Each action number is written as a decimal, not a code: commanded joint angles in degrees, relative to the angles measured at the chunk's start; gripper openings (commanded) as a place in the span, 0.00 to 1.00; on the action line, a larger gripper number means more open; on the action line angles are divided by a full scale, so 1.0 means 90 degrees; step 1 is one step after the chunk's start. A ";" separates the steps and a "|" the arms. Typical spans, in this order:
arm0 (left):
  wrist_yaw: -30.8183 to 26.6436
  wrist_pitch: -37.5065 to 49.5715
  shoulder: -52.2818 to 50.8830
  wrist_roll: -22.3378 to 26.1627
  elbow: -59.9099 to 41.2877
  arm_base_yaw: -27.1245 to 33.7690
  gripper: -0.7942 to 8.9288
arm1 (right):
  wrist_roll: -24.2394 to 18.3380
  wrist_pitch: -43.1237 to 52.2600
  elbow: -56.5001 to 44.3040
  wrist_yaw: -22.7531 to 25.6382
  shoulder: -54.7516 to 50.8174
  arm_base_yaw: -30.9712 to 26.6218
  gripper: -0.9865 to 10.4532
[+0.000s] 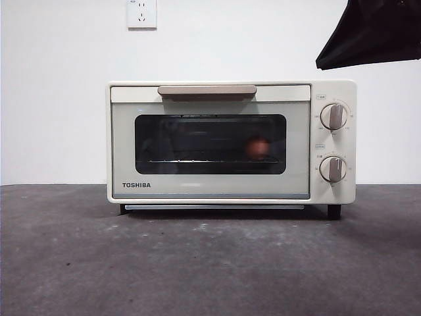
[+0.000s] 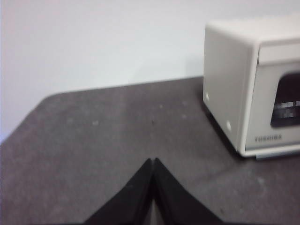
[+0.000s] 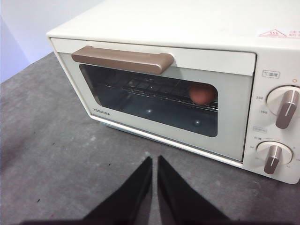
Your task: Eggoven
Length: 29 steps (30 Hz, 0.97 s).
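Cream TOSHIBA toaster oven (image 1: 210,191) sits on the dark grey table (image 1: 197,263) w/ its door closed, tan handle (image 3: 123,59) along the door's top edge, two knobs (image 1: 333,116) stacked at one end. Reddish-brown egg (image 3: 202,94) lies inside on the wire rack (image 3: 154,89), behind the glass, nearer the knob end. Right gripper (image 3: 154,161) hangs in front of the door, jaws clenched, holding nothing. Left gripper (image 2: 153,164) waits off to the oven's side, jaws pressed together, empty.

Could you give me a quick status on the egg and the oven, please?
Left gripper shut, off to the oven's side. Right gripper shut, before the door. Egg on the rack inside the toaster oven, door closed. Nothing in the way.
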 commanded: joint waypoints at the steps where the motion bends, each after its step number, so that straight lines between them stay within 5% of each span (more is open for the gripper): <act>1: 0.0005 -0.0017 -0.0202 -0.0017 -0.0277 0.0015 0.09 | -0.0070 0.0070 0.0041 0.0015 0.0034 0.0053 0.09; 16: 0.0007 -0.0544 -0.0663 -0.0687 -0.0850 0.0012 0.09 | -0.0070 0.0068 0.0044 0.0019 0.0034 0.0053 0.09; 29: 0.0007 -0.0544 -0.0658 -0.0680 -0.0850 0.0012 0.09 | -0.0070 0.0068 0.0044 0.0019 0.0034 0.0053 0.09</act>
